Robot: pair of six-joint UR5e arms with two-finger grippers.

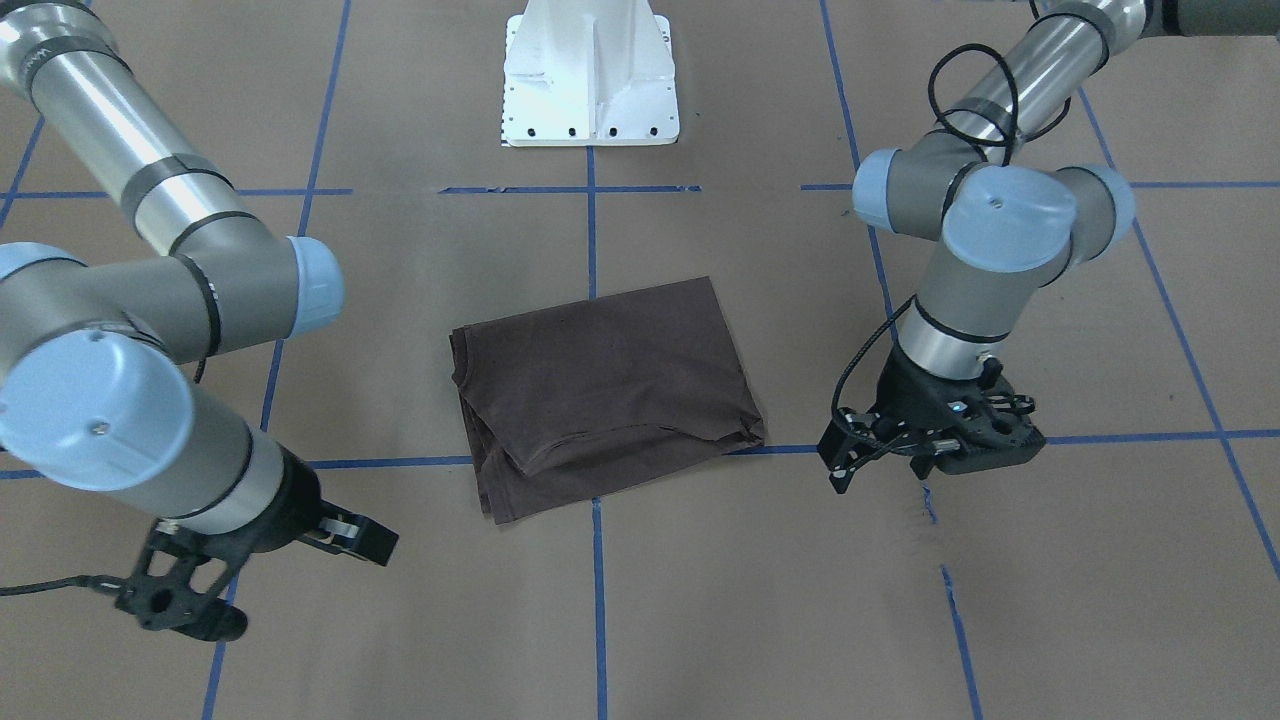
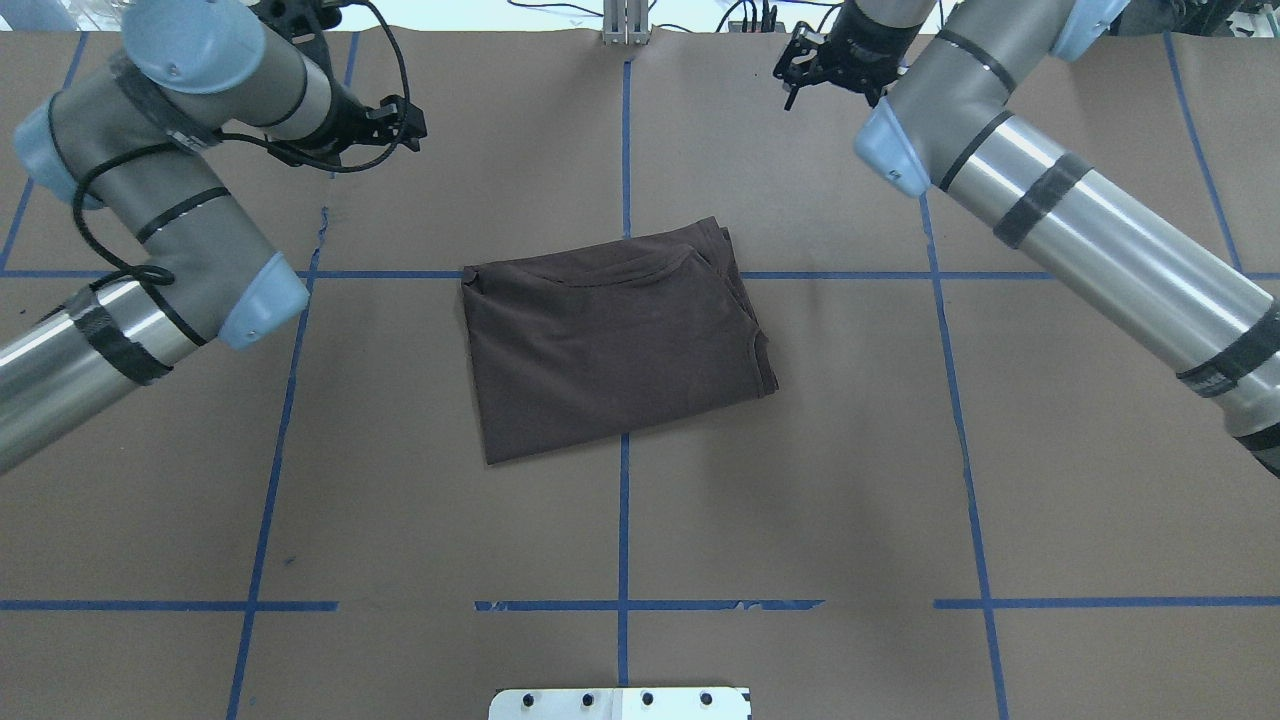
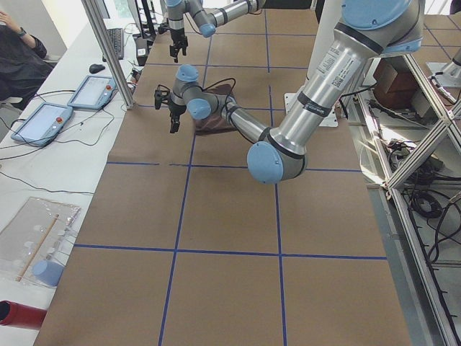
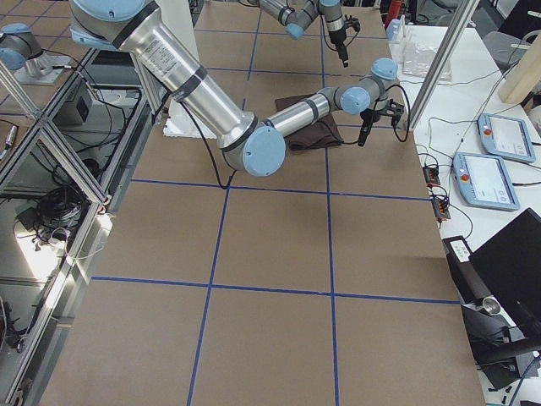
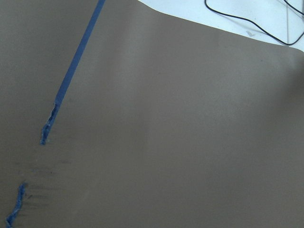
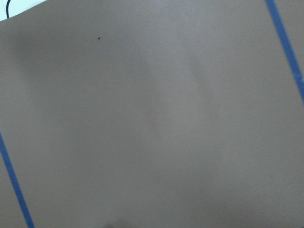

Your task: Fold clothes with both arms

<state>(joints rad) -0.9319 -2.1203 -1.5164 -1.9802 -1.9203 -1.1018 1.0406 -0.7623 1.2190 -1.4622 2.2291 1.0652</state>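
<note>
One dark brown T-shirt is seen, folded into a rough rectangle of several layers, with stacked edges showing along one side and a curved seam near its far edge. It is laid flat and slightly askew at the middle of the table, across a crossing of the blue tape lines. No lettering on it can be read.

Two arms are counted, the left arm and the right arm, each with one end effector. The left end effector and the right end effector are held above bare table, well apart from the shirt on either side. Nothing is gripped by either; how far each is opened cannot be told.
</note>
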